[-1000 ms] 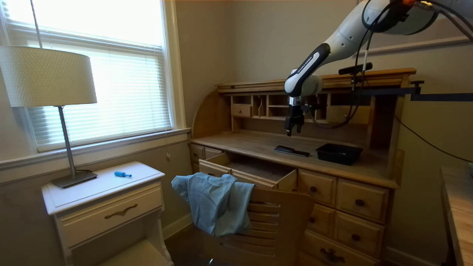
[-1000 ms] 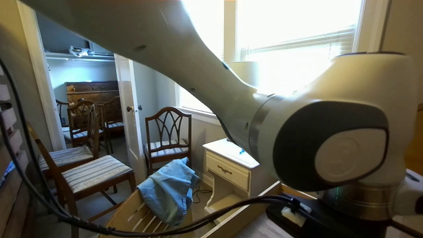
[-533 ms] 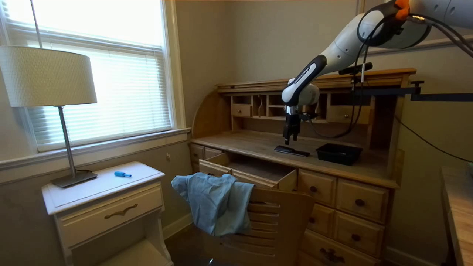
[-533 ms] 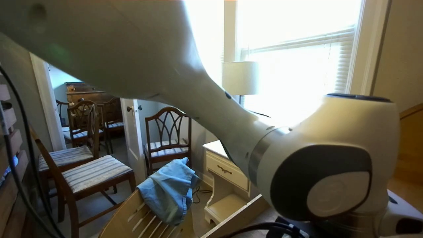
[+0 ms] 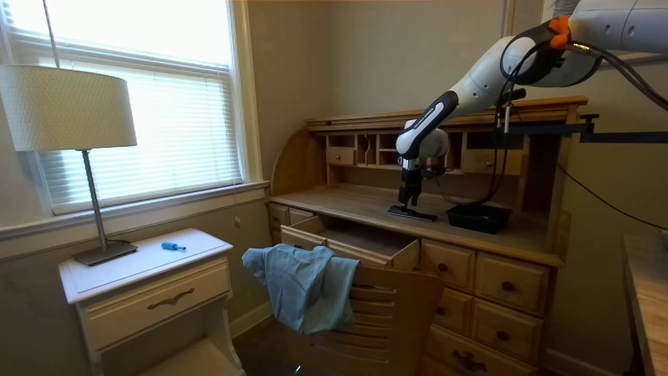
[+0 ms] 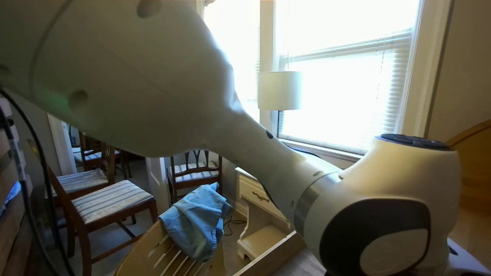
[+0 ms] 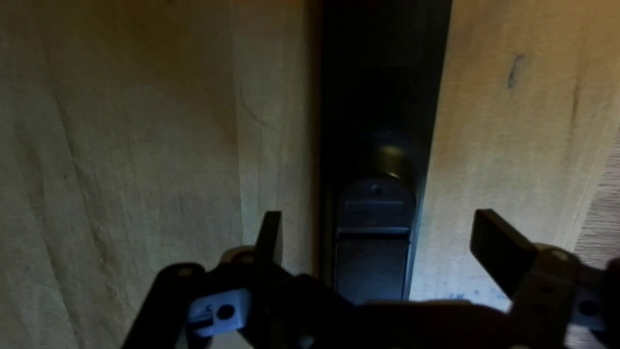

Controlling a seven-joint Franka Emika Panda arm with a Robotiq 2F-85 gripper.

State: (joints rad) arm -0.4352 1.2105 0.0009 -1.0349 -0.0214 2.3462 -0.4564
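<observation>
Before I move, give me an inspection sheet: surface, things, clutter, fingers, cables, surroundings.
Surface: wooden desk top; drawer below it pulled open.
Things: dark elongated object lying on the desk top, under the fingers; black tray beside it, apart.
Clutter: blue cloth draped over the chair back; small blue item on the white nightstand.
Fingers: open, one on either side of the dark elongated object in the wrist view, wood visible between; nothing gripped.
Cables: dark cables loop down from the arm by the tray; contact with it cannot be told.
Surroundings: lamp, window; striped-seat chairs in an exterior view.
</observation>
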